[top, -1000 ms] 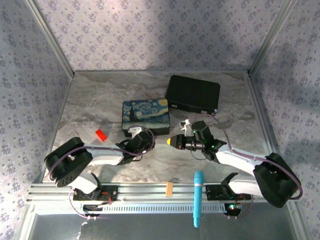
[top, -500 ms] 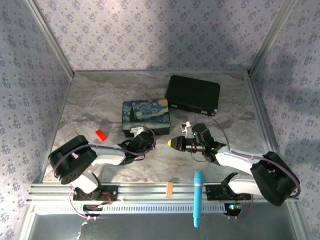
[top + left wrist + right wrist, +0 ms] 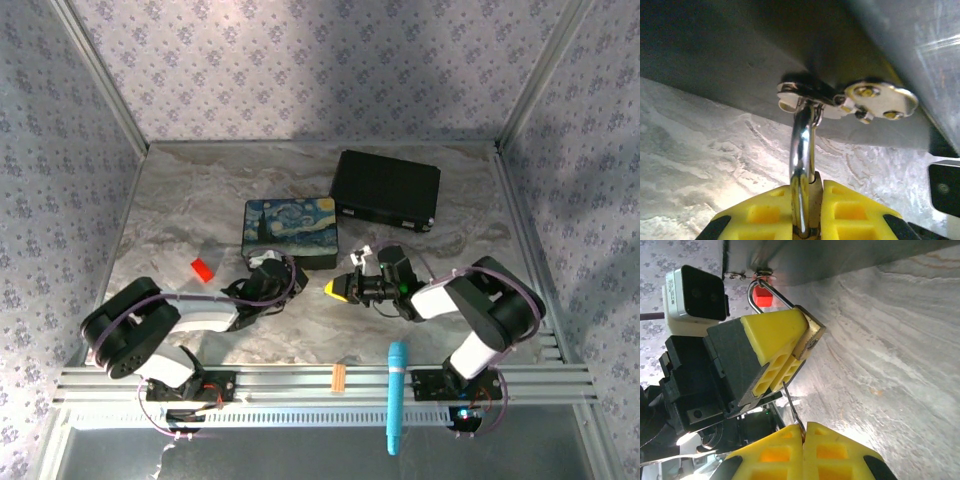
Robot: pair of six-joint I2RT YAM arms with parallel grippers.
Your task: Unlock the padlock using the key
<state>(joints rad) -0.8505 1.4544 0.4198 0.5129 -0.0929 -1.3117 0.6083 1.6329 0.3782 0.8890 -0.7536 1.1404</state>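
The brass padlock [image 3: 810,337] hangs by its silvery shackle [image 3: 802,142] from the hasp [image 3: 805,92] of the blue painted box [image 3: 291,232]. My left gripper [image 3: 816,182] [image 3: 290,272] is shut on the padlock body, its yellow fingers [image 3: 772,347] on either side. My right gripper [image 3: 804,426] [image 3: 335,289] is shut on the thin silvery key [image 3: 791,404]. The key's blade points up at the left gripper, and its tip lies by a yellow finger just below the padlock's bottom face.
A black case [image 3: 386,188] lies behind the box at the right. A small red block [image 3: 203,269] sits left of the box. A tan wooden peg [image 3: 339,377] and a teal tool [image 3: 397,395] rest on the front rail.
My right gripper has moved left with the key, closing on the left gripper and padlock, and its arm has folded in. The left gripper turned slightly.
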